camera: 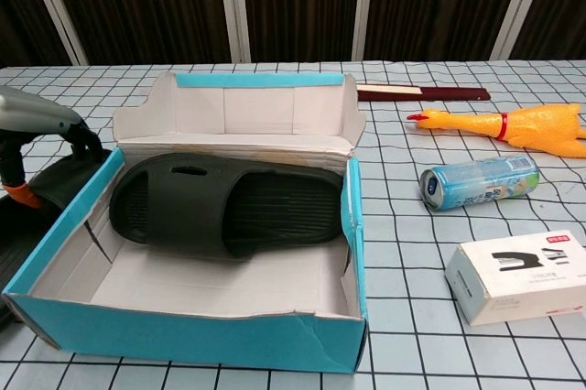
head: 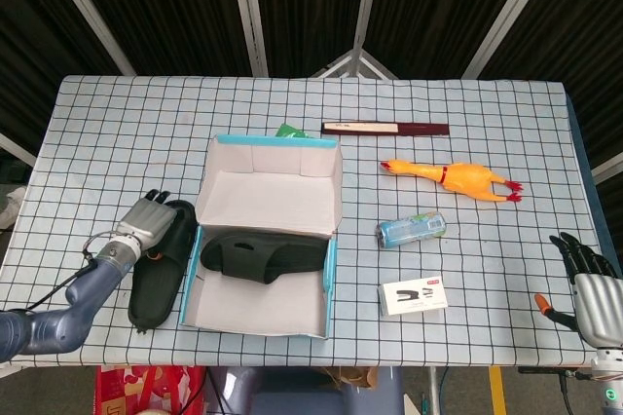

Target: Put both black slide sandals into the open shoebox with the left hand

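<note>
One black slide sandal [head: 263, 254] [camera: 229, 202] lies flat inside the open teal-and-white shoebox [head: 331, 269] [camera: 183, 330]. The second black sandal [head: 156, 274] [camera: 50, 184] is outside, along the box's left wall. My left hand [head: 146, 220] [camera: 37, 120] grips this sandal at its far end, fingers curled over the strap and thumb beneath. Part of it is hidden behind the box wall in the chest view. My right hand [head: 589, 274] hangs open, fingers apart, above the table's front right edge, far from the box and seen only in the head view.
Right of the box are a yellow rubber chicken [head: 453, 176] [camera: 513, 124], a lying blue can [head: 411, 229] [camera: 479, 180] and a white stapler box [head: 414, 295] [camera: 517, 273]. A dark red flat case [head: 384, 129] [camera: 421, 92] lies behind the shoebox.
</note>
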